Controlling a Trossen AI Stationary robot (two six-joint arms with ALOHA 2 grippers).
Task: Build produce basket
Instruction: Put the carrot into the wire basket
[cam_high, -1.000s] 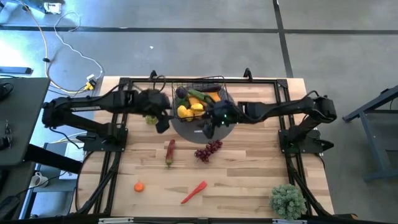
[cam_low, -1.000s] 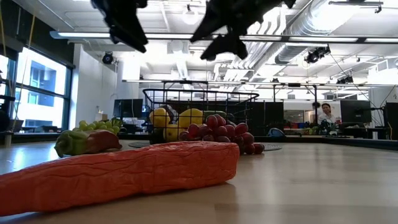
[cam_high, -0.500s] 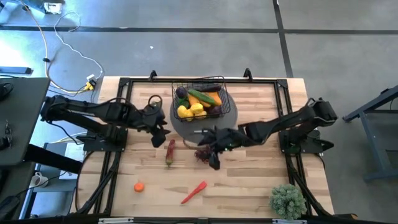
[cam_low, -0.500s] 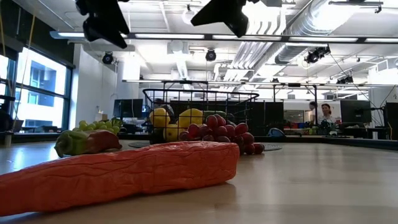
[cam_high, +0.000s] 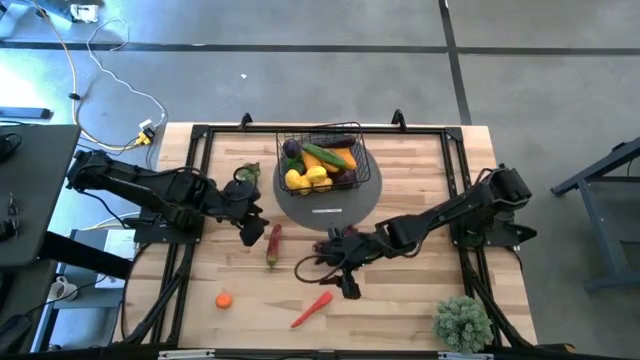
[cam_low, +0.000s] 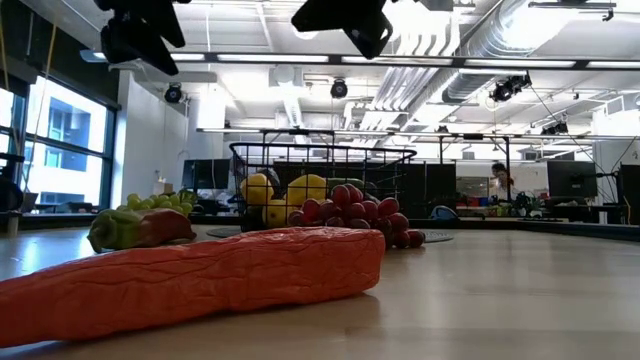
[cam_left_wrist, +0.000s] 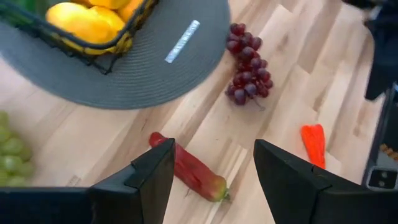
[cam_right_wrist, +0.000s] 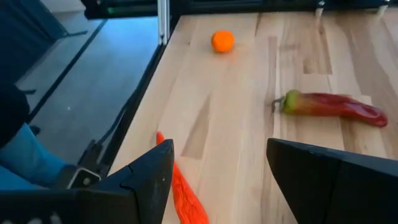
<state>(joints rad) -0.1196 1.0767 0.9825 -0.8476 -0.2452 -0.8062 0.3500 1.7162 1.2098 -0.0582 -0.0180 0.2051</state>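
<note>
The black wire basket (cam_high: 320, 158) stands on the grey round mat (cam_high: 345, 205) and holds lemons (cam_high: 305, 178), a green cucumber and other produce. On the wood lie a red-green chilli (cam_high: 272, 245), purple grapes (cam_left_wrist: 245, 78), green grapes (cam_high: 246, 172), a small orange fruit (cam_high: 223, 299) and a red-orange carrot (cam_high: 312, 309). My left gripper (cam_high: 250, 228) hangs open above the chilli (cam_left_wrist: 189, 174), which shows between its fingers. My right gripper (cam_high: 345, 282) is open in the air between the grapes and the carrot (cam_right_wrist: 183, 193). The right arm hides most of the purple grapes in the high view.
A bushy green potted plant (cam_high: 462, 322) stands at the table's near right corner. Black frame rails (cam_high: 190, 200) run along the table's left, right and far edges. Bare wood lies between the carrot and the plant.
My left gripper has swung from beside the basket toward the near left and rolled, ending over the chilli. My right gripper has left the basket's near side, moved toward the near edge past the purple grapes, sunk a little and rolled. Both stay open; no produce has moved.
</note>
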